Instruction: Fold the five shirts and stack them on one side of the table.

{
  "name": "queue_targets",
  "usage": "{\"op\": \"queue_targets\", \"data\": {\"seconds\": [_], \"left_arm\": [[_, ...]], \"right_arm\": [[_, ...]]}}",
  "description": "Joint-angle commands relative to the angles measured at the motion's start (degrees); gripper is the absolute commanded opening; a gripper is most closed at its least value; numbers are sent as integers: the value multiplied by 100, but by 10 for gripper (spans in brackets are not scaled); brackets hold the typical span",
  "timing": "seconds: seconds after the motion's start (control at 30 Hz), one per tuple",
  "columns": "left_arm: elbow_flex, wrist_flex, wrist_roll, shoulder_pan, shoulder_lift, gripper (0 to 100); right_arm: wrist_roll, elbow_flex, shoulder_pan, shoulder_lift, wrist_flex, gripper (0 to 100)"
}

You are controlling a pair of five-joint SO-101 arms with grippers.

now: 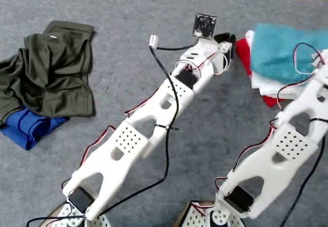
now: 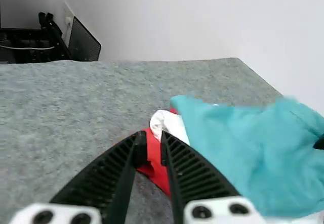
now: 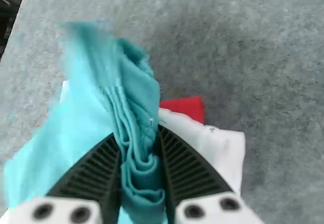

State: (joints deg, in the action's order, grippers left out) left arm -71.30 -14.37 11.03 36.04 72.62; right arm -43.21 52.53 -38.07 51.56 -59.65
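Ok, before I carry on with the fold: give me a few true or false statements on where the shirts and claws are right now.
1. The right claw is closed on a bunch of the teal shirt. True.
2. The olive shirt lies folded on top of the teal shirt. False: it lies crumpled, well apart from it.
3. The teal shirt lies over a white shirt and a red shirt. True.
4. The blue shirt covers the olive shirt. False: it pokes out from under it.
5. The left claw is beside the olive shirt. False: it is at the red shirt's edge.
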Motion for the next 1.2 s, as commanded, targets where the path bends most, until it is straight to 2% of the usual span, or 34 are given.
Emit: {"op": "queue_targets", "data": {"seconds": [0.0,0.1,0.33,0.43,0.5,0.67,0.73,0.97,1.1,1.17], "left_arm": [[-352,70,0,-105,-127,67],[-387,9,0,-202,-127,67],[-668,-686,-9,-440,-127,67],[-782,-967,-9,-536,-127,67],[-923,-1108,-18,-607,-127,67],[-1451,-1996,-114,-774,-127,101],[-1723,-2295,-123,-870,-127,96],[-2462,-3165,-132,-1582,-251,95],[-2400,-4255,-79,-2145,-1007,99],[-2435,-4800,-79,-2497,-1367,100]], "right_arm": [[185,365,-48,57,70,3],[211,374,-22,163,62,3],[229,382,75,207,-202,5],[563,382,75,189,-316,9],[703,391,75,180,-448,64],[1002,391,154,171,-721,341],[1037,505,189,171,-914,412],[1046,2000,180,-22,-2215,332],[1064,3231,198,-57,-3059,271],[1064,3829,277,-48,-3534,208]]}}
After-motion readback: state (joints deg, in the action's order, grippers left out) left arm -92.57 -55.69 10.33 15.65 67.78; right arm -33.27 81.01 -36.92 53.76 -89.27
